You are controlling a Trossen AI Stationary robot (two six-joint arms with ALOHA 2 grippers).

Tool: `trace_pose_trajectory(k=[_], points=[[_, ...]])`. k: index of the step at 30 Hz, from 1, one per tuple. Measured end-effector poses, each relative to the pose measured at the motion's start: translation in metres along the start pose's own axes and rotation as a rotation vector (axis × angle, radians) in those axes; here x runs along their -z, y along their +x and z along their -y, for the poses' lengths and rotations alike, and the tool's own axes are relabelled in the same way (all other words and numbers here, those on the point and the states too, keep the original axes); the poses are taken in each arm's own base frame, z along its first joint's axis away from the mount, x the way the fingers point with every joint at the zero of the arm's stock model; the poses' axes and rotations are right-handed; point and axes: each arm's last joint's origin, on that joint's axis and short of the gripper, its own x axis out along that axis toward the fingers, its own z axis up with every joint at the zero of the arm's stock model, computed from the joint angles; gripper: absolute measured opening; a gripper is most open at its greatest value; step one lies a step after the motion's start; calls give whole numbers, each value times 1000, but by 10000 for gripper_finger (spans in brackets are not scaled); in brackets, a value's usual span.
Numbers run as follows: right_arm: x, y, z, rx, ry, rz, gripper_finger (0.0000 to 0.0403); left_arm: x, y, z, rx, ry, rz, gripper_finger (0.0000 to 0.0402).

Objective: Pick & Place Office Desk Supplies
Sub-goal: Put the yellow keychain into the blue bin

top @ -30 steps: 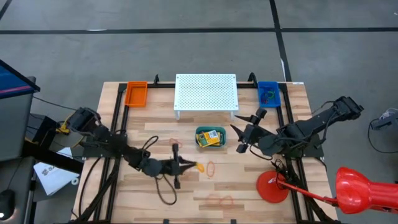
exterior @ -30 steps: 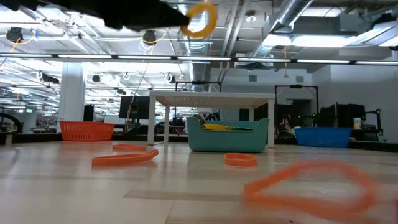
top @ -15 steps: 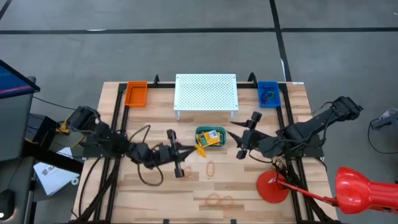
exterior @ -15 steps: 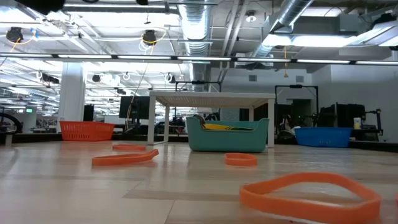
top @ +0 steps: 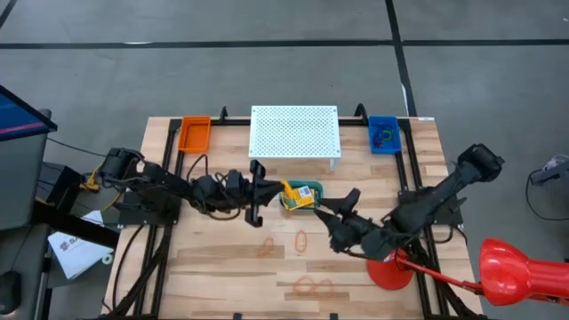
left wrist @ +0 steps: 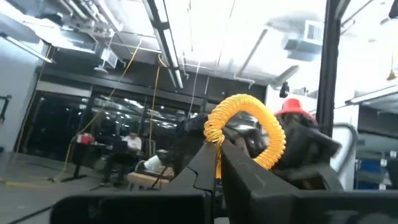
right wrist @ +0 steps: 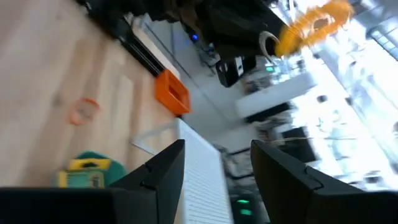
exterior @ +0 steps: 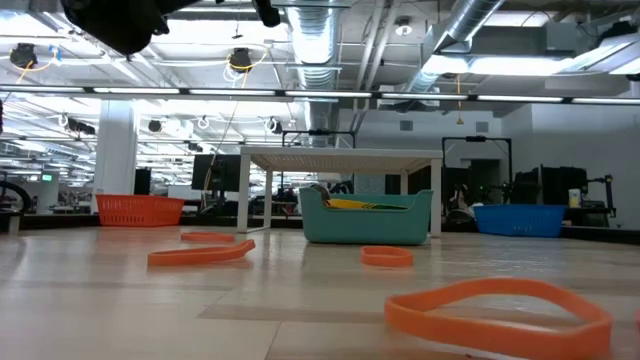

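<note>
My left gripper [top: 276,191] is shut on a yellow coiled band [left wrist: 245,127], raised above the table beside the green tray [top: 316,210]. The tray holds a yellow-and-green crayon box [top: 304,195]. My right gripper [top: 332,220] hovers open and empty just right of the tray, toward the near side. Its wrist view shows the coiled band [right wrist: 314,22] farther off. Orange rubber bands [top: 302,239] [top: 267,246] [top: 311,285] lie flat on the wood; the low view shows them too [exterior: 200,255] [exterior: 387,257] [exterior: 500,310]. My left gripper pinches the coiled band at the lower end of its arc [left wrist: 217,144] between its two shut fingers. The fingers slant upward, coming from the table's left. The band stands up above the fingertips as an arch, lifted clear of the table.
A white perforated stand [top: 294,133] sits at the far middle, an orange bin [top: 194,133] at the far left and a blue bin [top: 384,133] at the far right. A red disc [top: 389,267] lies near my right arm. Bare wood lies at the near left.
My left gripper has carried the coiled band up and toward the far edge, next to the green tray, tipping its fingers upward; the band has left the low view. My right gripper has rolled and moved down toward the near edge and slightly left, staying open.
</note>
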Motion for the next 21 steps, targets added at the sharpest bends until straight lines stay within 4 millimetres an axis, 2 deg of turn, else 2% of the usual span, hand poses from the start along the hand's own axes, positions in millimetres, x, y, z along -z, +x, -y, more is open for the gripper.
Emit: trace_pose_trajectory(k=[4, 9, 16, 21], points=[[-7, 15, -10, 63, -105, -31, 179, -1, 3, -9, 16, -67, 6, 3], [-12, 30, -7, 120, -155, -32, 179, -2, 5, -19, -10, -100, 10, 3], [-22, 31, 5, 140, -173, 104, 179, -3, 7, -28, -9, -125, 12, 4], [-21, 38, 9, 140, -172, 145, 179, -3, 7, -28, -7, -144, 10, 4]])
